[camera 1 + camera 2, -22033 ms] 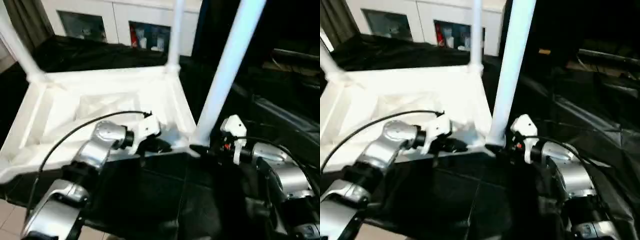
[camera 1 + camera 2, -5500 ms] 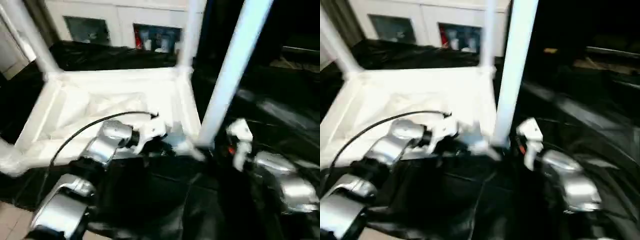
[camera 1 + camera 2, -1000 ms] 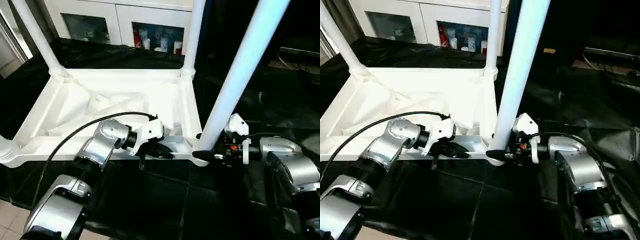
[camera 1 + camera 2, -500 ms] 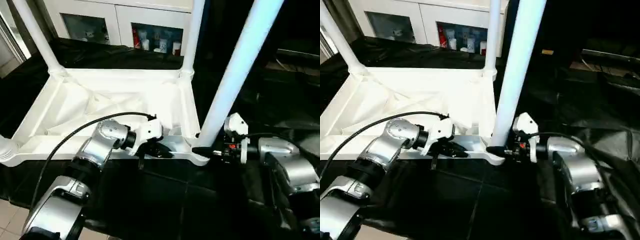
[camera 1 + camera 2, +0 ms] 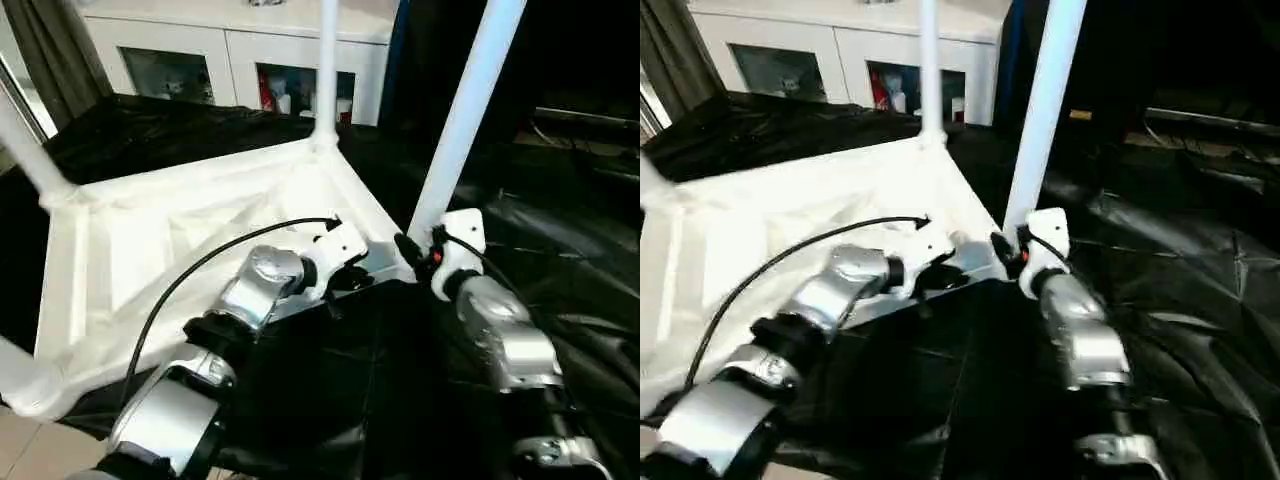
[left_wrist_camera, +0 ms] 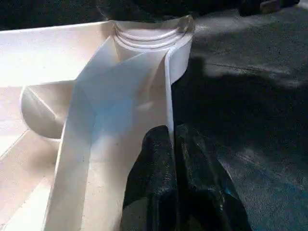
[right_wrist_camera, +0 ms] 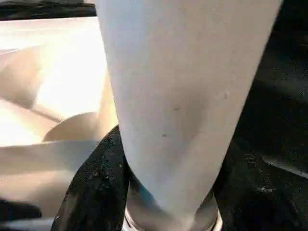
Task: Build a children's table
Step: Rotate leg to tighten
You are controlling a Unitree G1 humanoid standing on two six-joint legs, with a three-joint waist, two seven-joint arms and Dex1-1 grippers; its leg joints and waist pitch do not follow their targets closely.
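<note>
White cupboards point(image 5: 230, 70) w/ glass doors at the back; black-draped tabletop point(image 5: 380, 400) in front, carrying the upturned kids' table point(image 5: 150, 240), legs pointing up.

Vs. a sec ago: kids' table swung round on the tabletop. Was lying w/ its long side square along the near edge; now sits skewed, near-right corner pushed in toward the middle, long side running off diagonally toward the near-left corner. Cupboards barely shifted, so read as a real turn of the piece, not just a camera move.

Left end effector point(image 6: 173, 144) pinched shut on the raised rim point(image 6: 168, 86), one finger each side of the thin wall. Right end effector point(image 5: 410, 248) clamped round the base of the near leg point(image 5: 460, 110), just above its corner socket; fingers point(image 7: 96, 192) hugging both sides of the tube.

Far leg point(image 5: 326, 70) and left leg point(image 5: 25, 150) standing in their sockets. Near-left corner in view at the frame edge, leg there also in its socket, its upper part cut off.

Meaning for the task: prob. late stage, repositioning rather than fetching parts. Turn likely made to bring another corner within reach or to twist/seat the gripped leg. Seating depth of that leg not visible, so worth a check before letting go.
</note>
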